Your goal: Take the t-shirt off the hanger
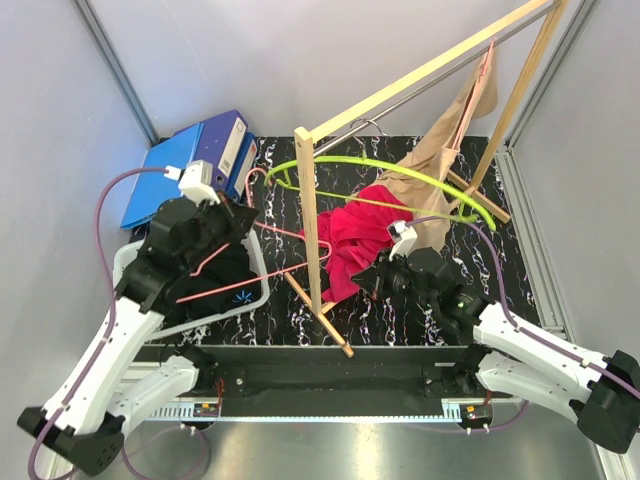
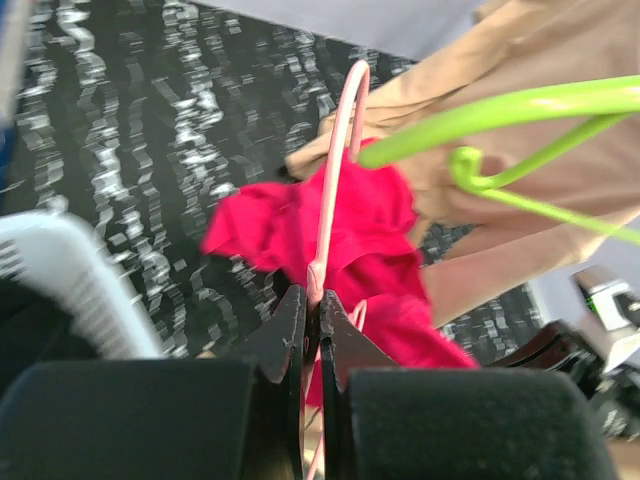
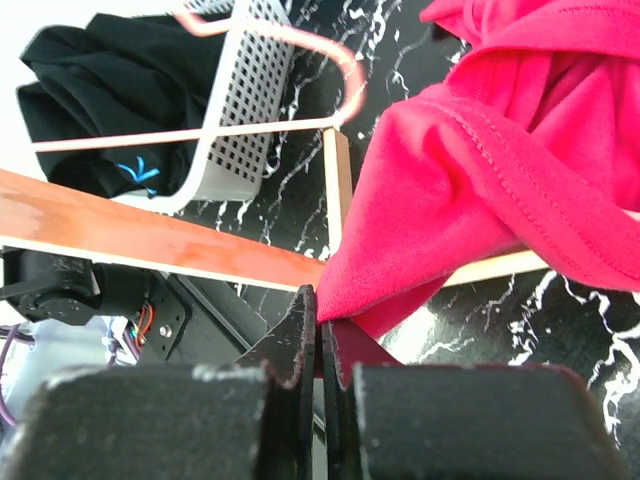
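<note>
Red t-shirt (image 1: 352, 240) heaped on surface (image 1: 275, 325), just right of rack post (image 1: 311, 215). Soft, light, limp; take it at the hem. Right tool (image 3: 320, 318) pinches its edge; left tool (image 2: 313, 312) clamps pink hanger (image 2: 336, 170).

The table (image 1: 400, 310) is covered by a black surface veined with white, like marble. At its far left corner lie 2 blue binders (image 1: 190, 165), stacked. Nearer on the left stands a white perforated basket (image 3: 245, 110) with a black garment (image 3: 95, 75) inside. The wooden rack (image 1: 330, 322) rests its base bars near the middle. The red t-shirt (image 1: 350, 245) lies heaped just right of the rack's near post, its lower folds draped over 1 base bar.
</note>
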Available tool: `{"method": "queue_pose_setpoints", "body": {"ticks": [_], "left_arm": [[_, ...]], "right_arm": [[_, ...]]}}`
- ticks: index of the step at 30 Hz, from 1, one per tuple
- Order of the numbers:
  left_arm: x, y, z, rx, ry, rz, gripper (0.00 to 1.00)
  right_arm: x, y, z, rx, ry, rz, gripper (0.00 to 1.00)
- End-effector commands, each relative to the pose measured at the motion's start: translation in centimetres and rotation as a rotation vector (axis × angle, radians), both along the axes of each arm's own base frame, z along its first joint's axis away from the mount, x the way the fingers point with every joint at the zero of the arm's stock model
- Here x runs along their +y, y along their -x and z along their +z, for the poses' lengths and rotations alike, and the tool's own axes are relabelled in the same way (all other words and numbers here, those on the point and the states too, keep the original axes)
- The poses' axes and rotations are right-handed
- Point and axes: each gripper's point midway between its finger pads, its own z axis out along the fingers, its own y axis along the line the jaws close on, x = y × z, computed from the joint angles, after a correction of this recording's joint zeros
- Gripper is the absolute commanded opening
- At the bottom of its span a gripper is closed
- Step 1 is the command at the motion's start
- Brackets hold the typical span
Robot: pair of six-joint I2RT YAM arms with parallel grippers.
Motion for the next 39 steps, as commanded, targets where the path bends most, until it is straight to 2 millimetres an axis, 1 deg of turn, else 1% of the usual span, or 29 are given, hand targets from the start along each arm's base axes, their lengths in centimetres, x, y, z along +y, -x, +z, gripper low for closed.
{"method": "queue_pose_setpoints", "body": {"ticks": [1,3,4,6,7,10,11,12,15,16,17,18,19,20,21,22,23,24,26,27,28,29,30,32,33,34,36,37,39], "left_arm": [[4.2,2.1,0.1,-0.013,-0.110,0.118,0.00],[5.6,3.3,0.3,-0.011,-0.114,0.161,0.00],[6.6,3.4,0.8,-0.015,-0.120,0.208,0.00],[7.9,3.9,0.4,0.020,-0.149,0.263,0.00],[8.8,3.9,1.0,0.008,-0.158,0.312,0.00],[9.4,3.5,1.7,-0.002,-0.178,0.347,0.00],[9.5,3.4,2.7,-0.013,-0.174,0.352,0.00],[9.6,3.2,2.8,-0.008,-0.185,0.359,0.00],[10.1,2.2,2.6,0.013,-0.238,0.396,0.00],[10.2,1.9,3.0,-0.004,-0.242,0.409,0.00],[10.2,1.5,3.5,-0.019,-0.256,0.405,0.00],[9.6,1.4,3.9,-0.036,-0.249,0.373,0.00],[9.2,0.9,5.2,-0.082,-0.220,0.358,0.00],[8.7,0.5,5.6,-0.098,-0.209,0.332,0.00],[7.0,0.4,6.2,-0.111,-0.163,0.237,0.00],[7.0,-0.6,6.9,-0.125,-0.127,0.227,0.00],[5.8,-1.5,6.6,-0.091,-0.086,0.179,0.00],[4.0,-1.7,6.6,-0.078,-0.049,0.077,0.00],[3.7,-3.1,6.0,-0.046,-0.025,0.067,0.00],[2.5,-3.9,3.9,0.009,-0.005,0.004,0.00],[2.4,-5.0,4.3,-0.024,0.038,-0.008,0.00],[1.8,-5.5,3.9,-0.003,0.098,-0.035,0.00],[0.4,-6.0,3.1,0.005,0.140,-0.118,0.00],[-0.4,-6.8,2.1,0.037,0.192,-0.161,0.00],[-1.5,-7.2,2.0,0.025,0.223,-0.238,0.00],[-1.7,-7.3,0.9,0.048,0.246,-0.264,0.00],[-2.7,-7.2,0.9,0.053,0.307,-0.343,0.00],[-3.0,-7.4,-0.4,0.072,0.326,-0.360,0.00],[-3.8,-7.0,0.0,0.060,0.393,-0.428,0.00]], "right_arm": [[-0.1,0.0,1.2,0.002,-0.002,-0.001,0.00],[-0.4,-0.1,1.1,0.007,0.008,-0.017,0.00],[-0.5,0.0,1.0,0.011,0.011,-0.019,0.00],[-0.5,0.1,1.3,0.012,0.002,-0.017,0.00],[-0.5,0.1,1.4,0.011,-0.002,-0.018,0.00],[-0.4,0.3,1.5,0.019,-0.004,-0.011,0.01],[-0.4,0.3,1.5,0.022,-0.007,-0.011,0.02],[-0.5,0.3,1.5,0.024,-0.007,-0.014,0.03],[-0.6,0.4,1.6,0.034,-0.003,-0.018,0.11],[-0.6,0.5,1.9,0.031,-0.008,-0.015,0.23],[-0.6,0.5,2.2,0.025,-0.009,-0.012,0.30],[-0.8,0.7,2.1,0.030,0.000,-0.011,0.41],[-0.9,0.7,2.5,0.024,-0.001,-0.011,0.50],[-1.1,0.7,2.8,0.017,0.003,-0.013,0.62],[-1.3,0.9,2.7,0.028,0.018,-0.017,0.68],[-1.4,0.9,3.3,0.026,0.002,-0.020,0.73],[-1.5,1.0,3.5,0.031,-0.006,-0.019,0.79],[-1.5,1.2,3.7,0.037,-0.022,-0.014,0.81],[-1.9,1.2,4.0,0.047,-0.052,-0.031,0.87],[-2.2,1.2,4.0,0.048,-0.059,-0.042,0.90],[-2.3,1.2,4.0,0.053,-0.066,-0.052,0.91],[-2.6,1.0,4.0,0.050,-0.069,-0.066,0.93],[-2.9,1.1,4.0,0.048,-0.076,-0.074,0.95],[-3.4,0.8,4.1,0.053,-0.096,-0.102,0.98],[-3.7,0.9,4.2,0.053,-0.109,-0.109,1.00],[-3.8,0.7,4.3,0.068,-0.127,-0.126,1.00],[-4.3,0.4,4.3,0.088,-0.153,-0.156,1.00],[-4.4,0.3,4.3,0.115,-0.178,-0.174,1.00],[-4.0,0.3,4.4,0.134,-0.225,-0.170,1.00]]}}
